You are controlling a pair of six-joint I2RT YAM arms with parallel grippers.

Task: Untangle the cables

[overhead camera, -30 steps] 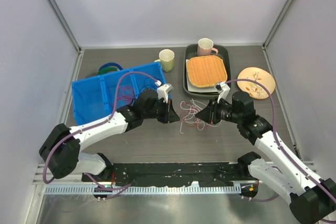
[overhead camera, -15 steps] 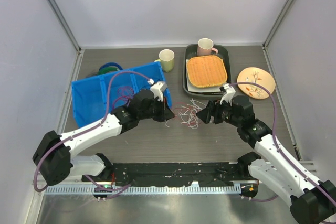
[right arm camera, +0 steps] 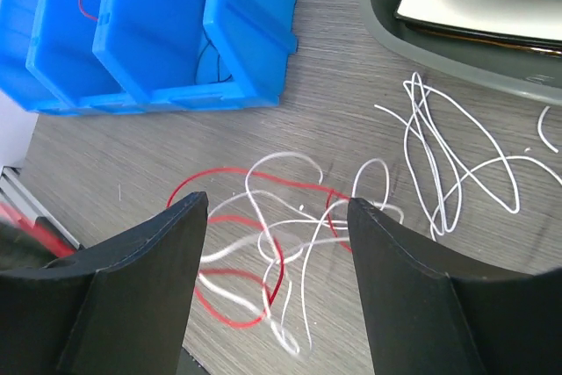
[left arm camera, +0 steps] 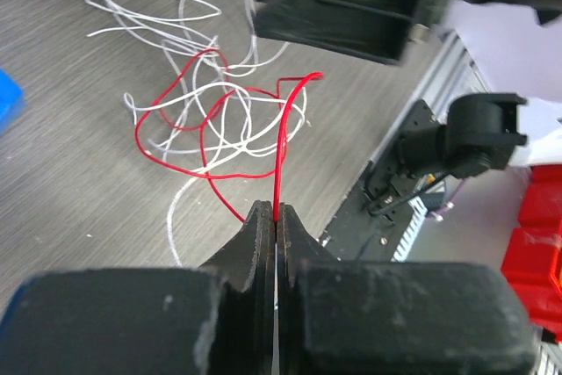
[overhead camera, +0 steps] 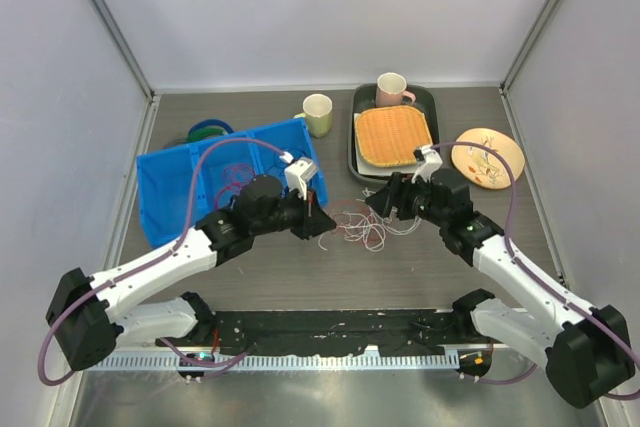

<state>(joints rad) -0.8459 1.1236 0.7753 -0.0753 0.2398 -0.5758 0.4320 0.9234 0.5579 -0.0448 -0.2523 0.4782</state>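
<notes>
Thin red and white cables [overhead camera: 360, 227] lie tangled in loops on the table between the two grippers. My left gripper [overhead camera: 316, 219] is shut on one end of the red cable [left arm camera: 281, 155], pinched between its fingertips [left arm camera: 263, 217] well above the table. The red cable runs on into loops crossed with white cables [left arm camera: 176, 24]. My right gripper [overhead camera: 380, 202] is open and empty, hovering over the tangle. Its wrist view shows the red loops [right arm camera: 237, 171] and white loops [right arm camera: 439, 155] below its spread fingers [right arm camera: 176, 234]. No dark blue cable is visible in the tangle.
A blue divided bin [overhead camera: 200, 182] holding red wire stands at the left, with a green-and-blue coil [overhead camera: 208, 131] behind it. A cream mug [overhead camera: 318, 112], a dark tray [overhead camera: 358, 162] with a woven mat and pink mug [overhead camera: 392, 90], and a floral plate [overhead camera: 488, 155] stand at the back right.
My left gripper has risen slightly, still holding the red cable. My right gripper has moved toward the tray. The tangle has shifted and spread.
</notes>
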